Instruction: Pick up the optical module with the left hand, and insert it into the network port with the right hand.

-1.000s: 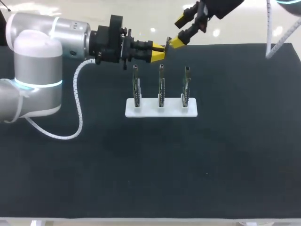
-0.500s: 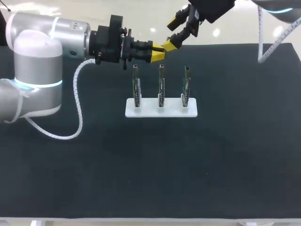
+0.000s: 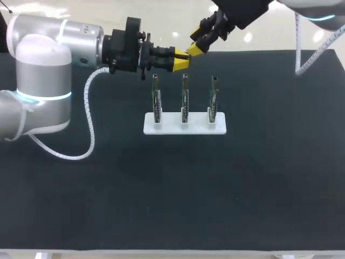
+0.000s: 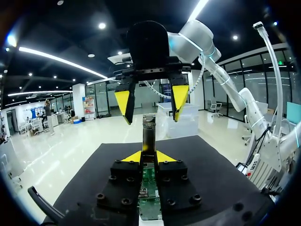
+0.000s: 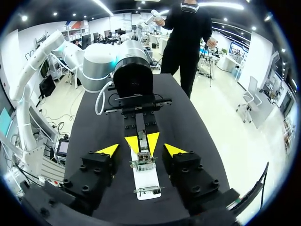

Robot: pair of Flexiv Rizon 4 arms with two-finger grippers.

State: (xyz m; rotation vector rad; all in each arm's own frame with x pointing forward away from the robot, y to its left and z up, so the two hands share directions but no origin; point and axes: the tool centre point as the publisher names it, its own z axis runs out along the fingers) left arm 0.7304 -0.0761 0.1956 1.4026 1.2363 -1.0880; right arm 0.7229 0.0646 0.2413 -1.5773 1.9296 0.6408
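Observation:
My left gripper (image 3: pixel 180 62) is held level above the table's far edge and is shut on the optical module (image 4: pixel 149 134), a slim metal bar. The module's free end points at my right gripper (image 3: pixel 194 48), which comes in from the far right. In the left wrist view the right gripper's yellow fingers (image 4: pixel 124 104) straddle that free end with gaps on both sides. From the right wrist, the module (image 5: pixel 142 163) lies between my own tips, untouched. The left gripper (image 5: pixel 142 140) holds it just beyond.
A white base (image 3: pixel 185 124) on the black table carries three upright network ports (image 3: pixel 156 100), (image 3: pixel 185 100), (image 3: pixel 214 100), just in front of and below both grippers. The same base (image 5: pixel 146 186) shows under the module in the right wrist view. A white cable (image 3: pixel 89 129) loops from my left arm.
My right gripper has moved left to the module's free end, and its fingers have drawn closer together around it. The left arm and the module have stayed still.

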